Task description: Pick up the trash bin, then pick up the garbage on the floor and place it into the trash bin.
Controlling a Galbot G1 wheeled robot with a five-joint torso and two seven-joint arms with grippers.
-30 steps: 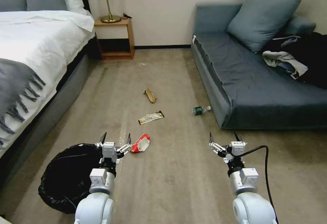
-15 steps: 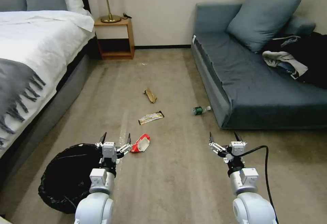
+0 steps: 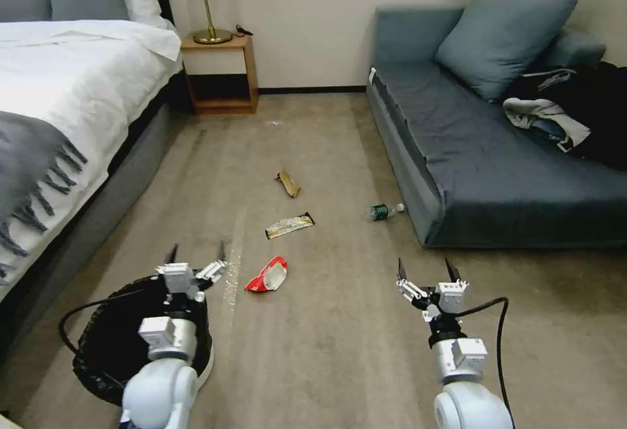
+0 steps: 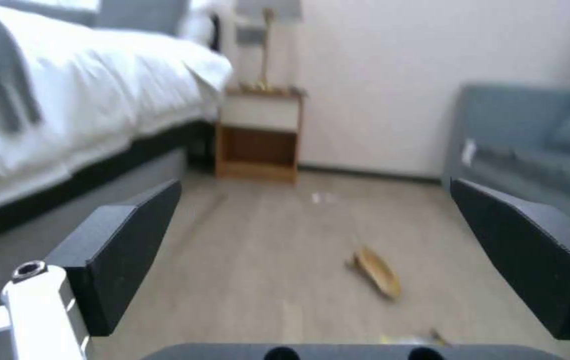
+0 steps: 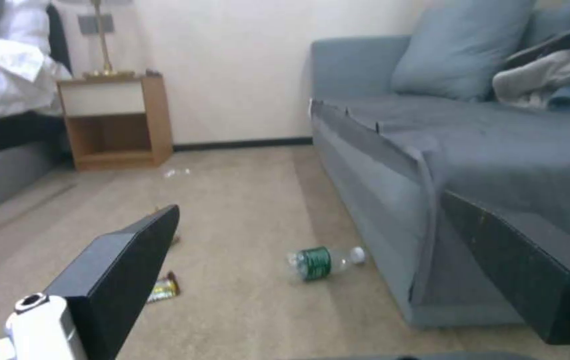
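While my left claw point(image 3: 196, 264) hovers open over the bin point(image 3: 98, 344), right claw point(image 3: 426, 273) open, nothing's picked yet.

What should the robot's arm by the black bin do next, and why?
Probably lower the left gripper onto the near rim of the trash bin and close on it. Its fingers are open, it hovers just above the bin's far edge holding nothing, and the bin sits on the floor, not yet picked up. The right gripper waits open.

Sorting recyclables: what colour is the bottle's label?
Green, on the bottle; clearest in the right wrist view.
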